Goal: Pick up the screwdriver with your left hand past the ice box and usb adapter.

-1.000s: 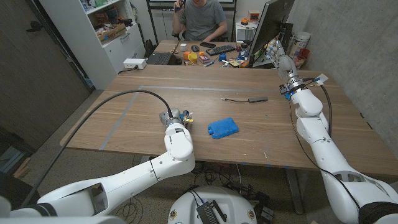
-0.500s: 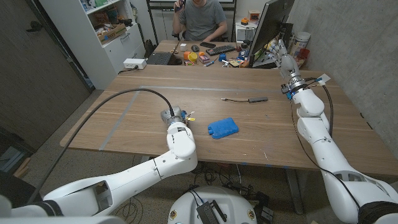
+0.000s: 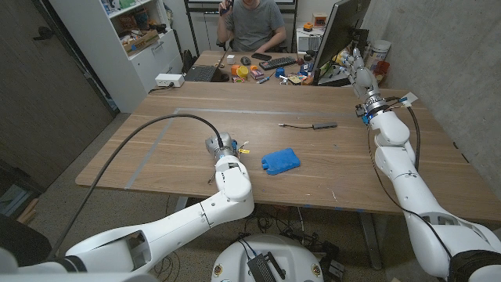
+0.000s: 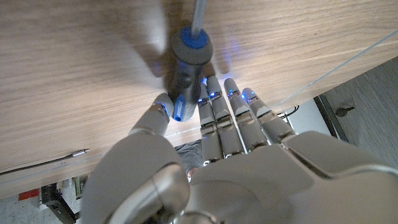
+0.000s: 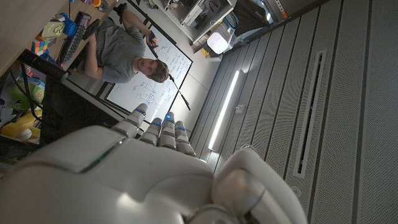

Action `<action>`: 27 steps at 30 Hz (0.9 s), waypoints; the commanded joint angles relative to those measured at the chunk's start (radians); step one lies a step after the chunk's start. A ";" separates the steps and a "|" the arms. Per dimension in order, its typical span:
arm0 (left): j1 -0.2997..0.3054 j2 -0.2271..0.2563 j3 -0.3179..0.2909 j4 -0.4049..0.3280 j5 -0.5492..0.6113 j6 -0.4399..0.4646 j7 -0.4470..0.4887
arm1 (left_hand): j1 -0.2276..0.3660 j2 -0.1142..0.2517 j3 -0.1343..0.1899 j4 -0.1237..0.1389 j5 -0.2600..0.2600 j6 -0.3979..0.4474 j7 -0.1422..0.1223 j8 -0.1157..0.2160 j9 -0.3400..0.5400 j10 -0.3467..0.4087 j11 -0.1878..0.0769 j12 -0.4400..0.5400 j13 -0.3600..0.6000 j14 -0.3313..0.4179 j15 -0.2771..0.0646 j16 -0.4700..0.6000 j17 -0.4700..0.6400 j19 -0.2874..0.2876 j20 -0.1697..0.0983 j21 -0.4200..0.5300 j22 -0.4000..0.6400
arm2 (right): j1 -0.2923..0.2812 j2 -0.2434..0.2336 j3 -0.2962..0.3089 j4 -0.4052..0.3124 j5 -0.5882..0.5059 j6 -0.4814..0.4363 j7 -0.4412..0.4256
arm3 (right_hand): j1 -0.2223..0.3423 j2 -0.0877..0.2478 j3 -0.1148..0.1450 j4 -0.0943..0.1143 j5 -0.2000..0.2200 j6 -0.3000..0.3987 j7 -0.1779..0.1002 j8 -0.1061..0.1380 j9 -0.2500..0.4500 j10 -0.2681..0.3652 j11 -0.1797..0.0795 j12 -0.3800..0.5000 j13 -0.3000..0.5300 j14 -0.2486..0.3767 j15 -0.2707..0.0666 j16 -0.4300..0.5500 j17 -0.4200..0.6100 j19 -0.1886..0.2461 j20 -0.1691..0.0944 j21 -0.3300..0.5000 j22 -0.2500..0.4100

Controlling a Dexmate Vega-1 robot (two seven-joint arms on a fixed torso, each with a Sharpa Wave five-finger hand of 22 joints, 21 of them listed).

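Blue-handled: one screwdriver gripped by left hand, one ice box, one usb adapter.

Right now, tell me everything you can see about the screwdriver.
The screwdriver has a dark grey handle with blue bands and a blue collar, from which a thin metal shaft runs out over the wooden table. The left hand meets its handle: thumb on one side, fingertips at the other. In the head view it shows near that hand, across the wrist from the blue ice box. Whether it is lifted is unclear.
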 commanded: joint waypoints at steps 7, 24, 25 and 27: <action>0.141 -0.118 -0.150 0.056 0.000 -0.137 0.307 | 0.299 0.115 0.007 -0.011 -0.007 0.324 -0.116 0.054 0.007 0.381 -0.211 0.074 0.173 0.117 -0.166 0.046 0.045 0.034 -0.055 0.010 0.002 | 0.012 -0.003 0.015 0.015 0.000 0.007 0.015 | 0.007 -0.001 -0.002 -0.004 0.003 -0.007 -0.001 0.006 0.005 -0.010 0.001 0.002 0.002 -0.008 0.000 0.003 0.002 -0.002 0.000 -0.001 0.003; 0.218 -0.130 -0.218 -0.032 0.083 -0.179 0.400 | 0.429 0.058 -0.007 0.003 -0.006 0.394 -0.069 0.105 0.018 0.410 -0.193 0.087 0.148 0.301 -0.171 0.098 0.100 0.204 -0.113 0.073 0.012 | 0.000 -0.004 0.016 -0.013 -0.001 -0.007 0.025 | 0.007 -0.001 -0.002 -0.005 0.003 -0.010 -0.004 0.006 0.005 -0.019 -0.005 -0.001 0.002 -0.011 -0.002 0.002 0.001 -0.005 0.000 -0.002 0.003; 0.222 -0.129 -0.223 -0.039 0.089 -0.179 0.403 | 0.430 0.057 -0.007 0.003 -0.006 0.396 -0.068 0.105 0.017 0.410 -0.193 0.087 0.148 0.302 -0.172 0.097 0.100 0.202 -0.115 0.071 0.012 | 0.000 -0.004 0.015 -0.014 -0.002 -0.007 0.026 | 0.007 -0.001 -0.002 -0.005 0.003 -0.010 -0.004 0.006 0.005 -0.019 -0.005 -0.001 0.002 -0.011 -0.002 0.002 0.001 -0.005 0.000 -0.002 0.003; 0.226 -0.126 -0.230 -0.058 0.103 -0.171 0.397 | 0.435 0.052 -0.008 0.003 -0.006 0.400 -0.070 0.105 0.015 0.412 -0.194 0.088 0.148 0.303 -0.173 0.095 0.101 0.194 -0.120 0.067 0.011 | 0.000 -0.003 0.013 -0.018 -0.003 -0.015 0.023 | 0.007 -0.001 -0.002 -0.005 0.003 -0.010 -0.005 0.006 0.005 -0.019 -0.006 -0.001 0.002 -0.011 -0.002 0.002 0.001 -0.006 0.000 -0.002 0.003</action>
